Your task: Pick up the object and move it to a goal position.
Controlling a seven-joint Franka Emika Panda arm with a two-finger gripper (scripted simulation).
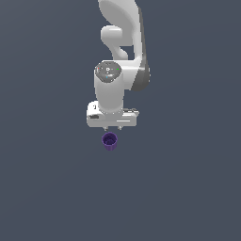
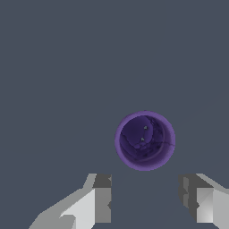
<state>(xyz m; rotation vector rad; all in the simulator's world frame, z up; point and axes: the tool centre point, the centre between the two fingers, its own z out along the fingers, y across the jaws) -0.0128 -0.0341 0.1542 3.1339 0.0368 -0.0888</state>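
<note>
The purple cup (image 1: 109, 140) stands upright on the grey floor (image 1: 42, 188), not yet grasped. Just behind it hangs the gripper (image 1: 112, 128), fingers (image 2: 102, 197) spread apart and empty. Gripping, lifting and carrying all remain, I judge.

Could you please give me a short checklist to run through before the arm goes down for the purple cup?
1. Gripper open: ok, a wide gap shows between the fingers in the wrist view.
2. Nothing held yet: ok, the gap is bare.
3. Cup upright with its mouth up: ok, the wrist view looks straight into it.
4. Cup fits the opening: ok, it looks narrower than the gap.
5. Cup centred between the fingers: not ok, it lies ahead of the fingertips, not between them.
6. Height above the cup: cannot tell from these views.
</note>
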